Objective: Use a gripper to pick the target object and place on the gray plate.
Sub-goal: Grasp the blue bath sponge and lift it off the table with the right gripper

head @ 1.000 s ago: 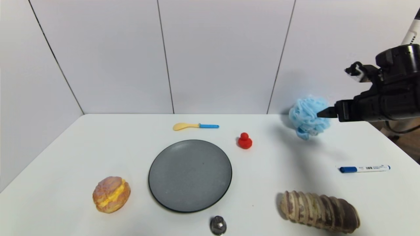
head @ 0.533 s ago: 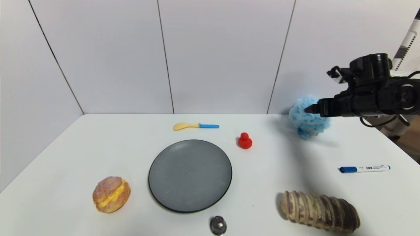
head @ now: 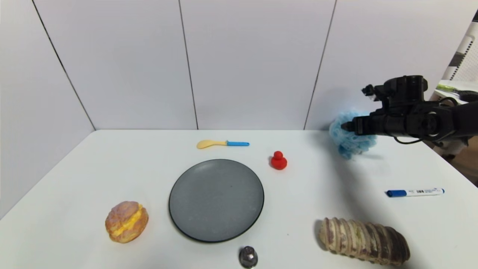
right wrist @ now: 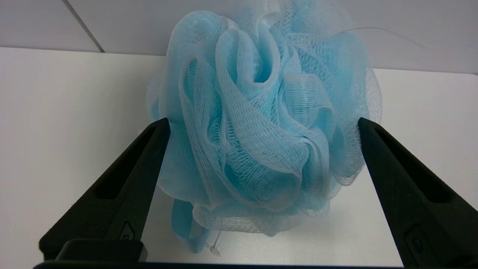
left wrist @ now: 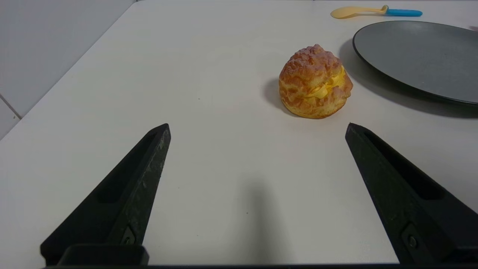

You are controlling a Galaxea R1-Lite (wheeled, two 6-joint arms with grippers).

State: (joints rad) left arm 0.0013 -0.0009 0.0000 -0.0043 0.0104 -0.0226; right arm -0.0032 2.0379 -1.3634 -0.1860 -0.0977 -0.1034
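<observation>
The light blue mesh bath pouf (head: 350, 142) sits on the white table at the far right, near the back wall. My right gripper (head: 345, 126) reaches in from the right and is low at the pouf. In the right wrist view the pouf (right wrist: 261, 130) fills the gap of the right gripper (right wrist: 261, 125), whose jaws stand wide open on either side of it, tips at its flanks. The gray plate (head: 216, 200) lies flat at the table's middle front. My left gripper (left wrist: 257, 127) is open and empty, low over the table's front left, out of the head view.
A red duck (head: 278, 160) stands between plate and pouf. A yellow spoon with blue handle (head: 222, 143) lies behind the plate. A cream puff (head: 126, 221) is left of the plate, a striped brown loaf (head: 364, 241) and blue marker (head: 414, 192) at right, a small metal knob (head: 248, 256) at front.
My right gripper has come down and moved left, so its open jaws now straddle the pouf. The pouf and the other things have not moved.
</observation>
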